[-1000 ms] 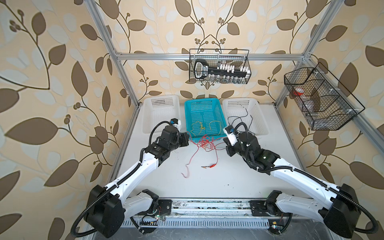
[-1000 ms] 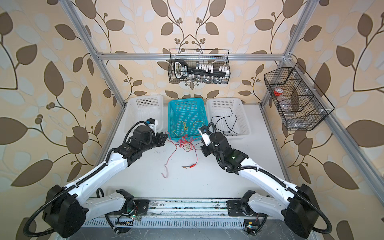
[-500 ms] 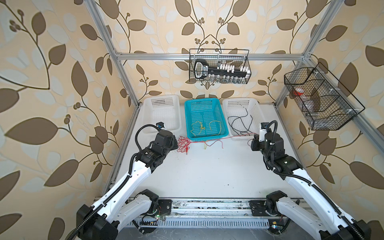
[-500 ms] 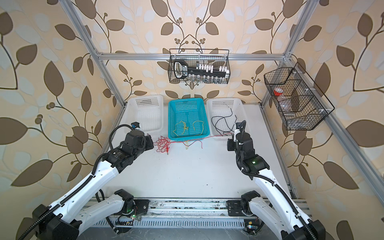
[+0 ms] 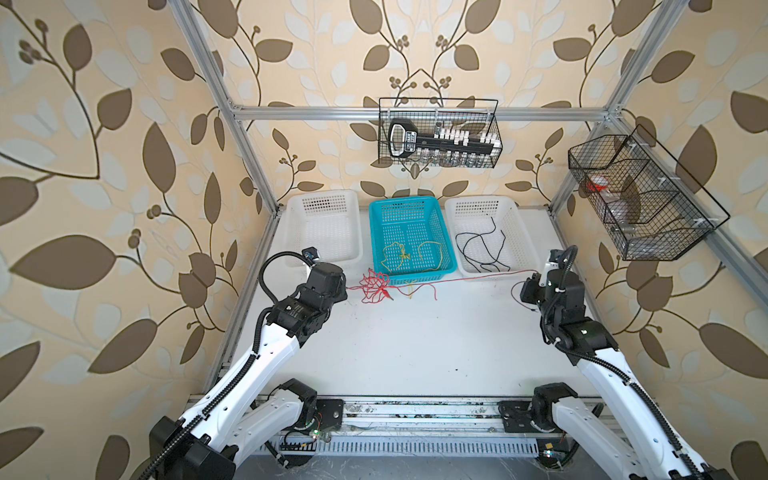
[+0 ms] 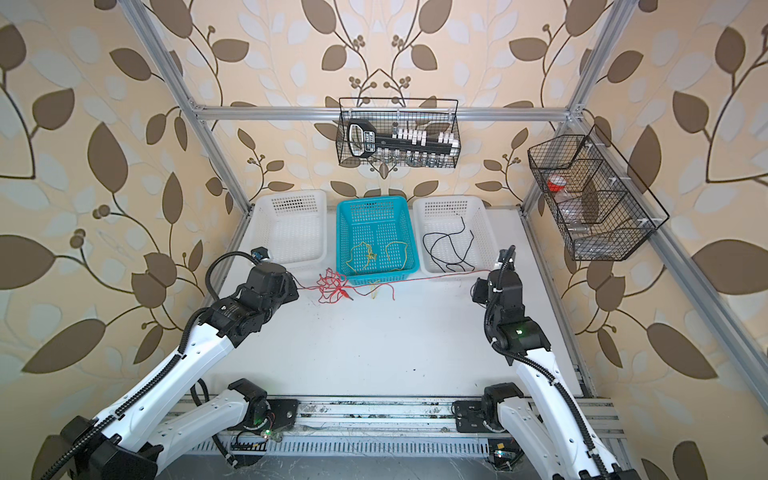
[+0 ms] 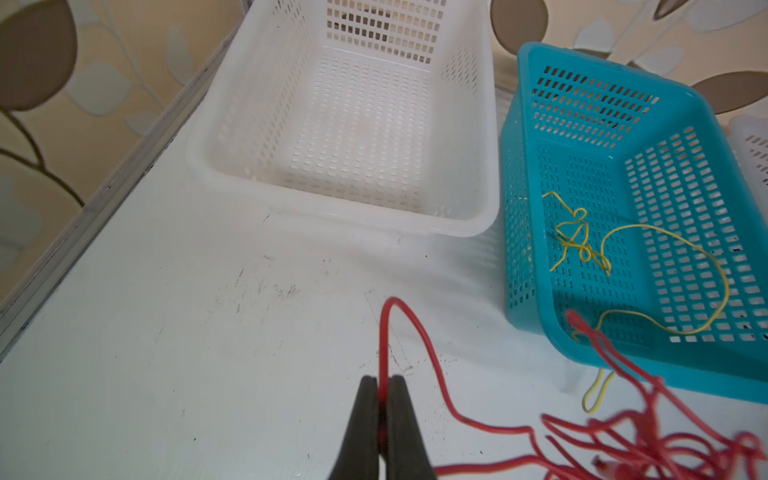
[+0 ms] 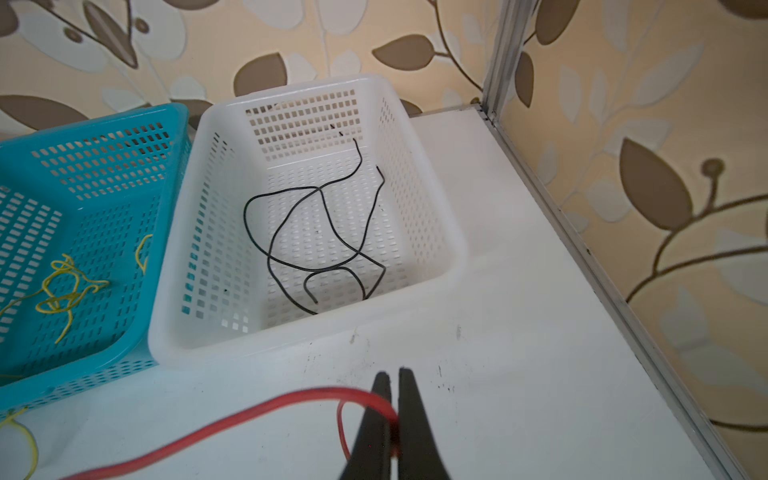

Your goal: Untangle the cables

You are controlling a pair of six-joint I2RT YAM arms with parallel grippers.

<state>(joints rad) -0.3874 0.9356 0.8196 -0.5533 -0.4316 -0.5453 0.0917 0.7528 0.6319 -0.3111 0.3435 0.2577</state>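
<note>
No text can be read; the black tool's (image 5: 402, 139) label is too blurred

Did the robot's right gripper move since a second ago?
Yes. In both top views the right gripper went rightward, from the blue basket's front corner to the right white basket's far front corner, stretching a red cable.

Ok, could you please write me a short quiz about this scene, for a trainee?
1. True or false: the left white basket holds no cable.
2. What lies in the right white basket? A black cable, B yellow cable, C nothing.
3. Fill in the colour: the left hand and the right hand each pinch a ___ cable.
Key: 1 true; 2 A; 3 red cable.
</note>
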